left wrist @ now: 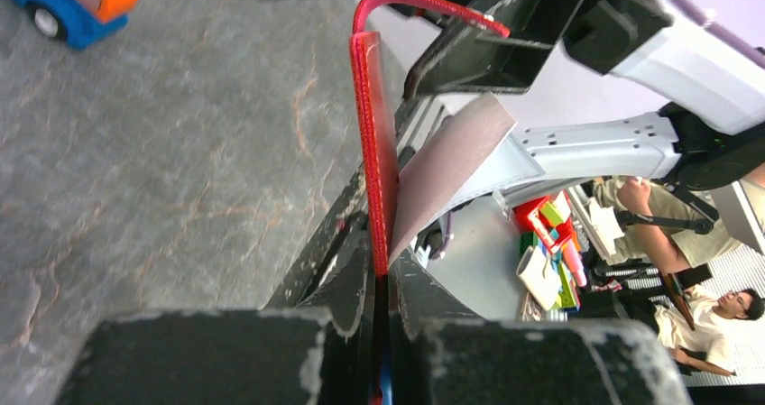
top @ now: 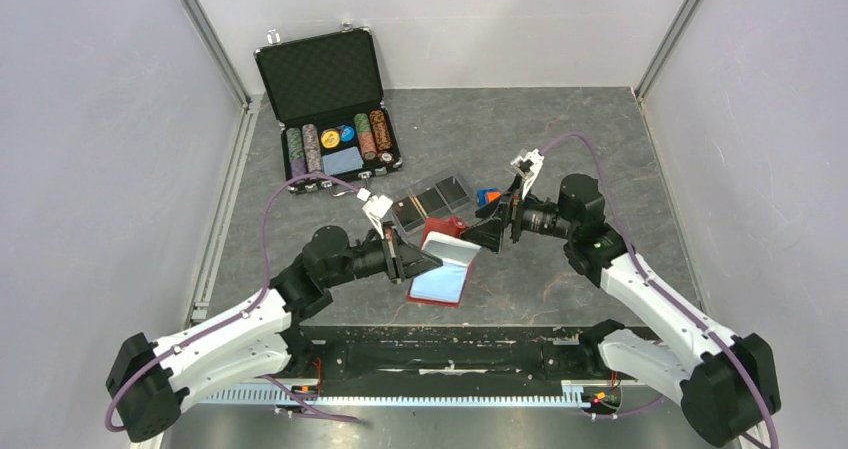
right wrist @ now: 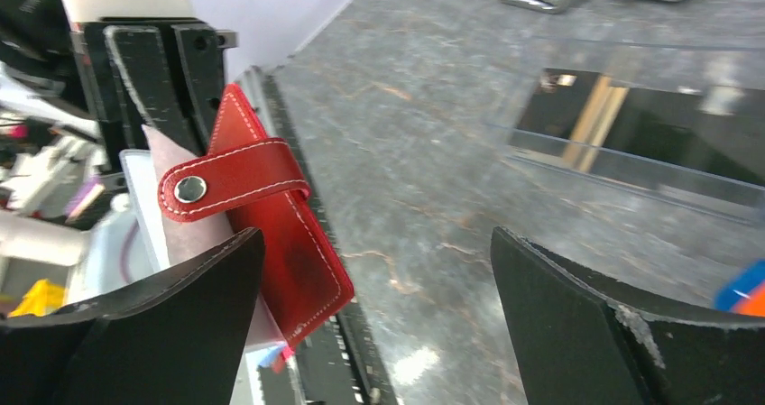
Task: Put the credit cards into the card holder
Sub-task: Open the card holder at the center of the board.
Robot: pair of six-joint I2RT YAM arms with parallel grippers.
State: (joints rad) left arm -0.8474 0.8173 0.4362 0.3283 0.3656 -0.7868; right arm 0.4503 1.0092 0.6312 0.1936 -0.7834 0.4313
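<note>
Top view: the left gripper (top: 428, 260) holds the red wallet (top: 447, 232) open above the counter (top: 560, 139), and a clear plastic tray sits just behind.

Left wrist: its jaws are pinched tight on the wallet's edge.

Right wrist: the right gripper (right wrist: 374, 333) is spread wide and empty. The gold strip in the tray may be a credit card (right wrist: 591, 116). It looks thin, stiff and slick, so pinch an exposed edge.

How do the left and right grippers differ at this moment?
The left gripper is shut, the right gripper wide open. The left gripper pinches an edge of the red wallet; the right gripper grips nothing. Both face the wallet, from opposite sides.
</note>
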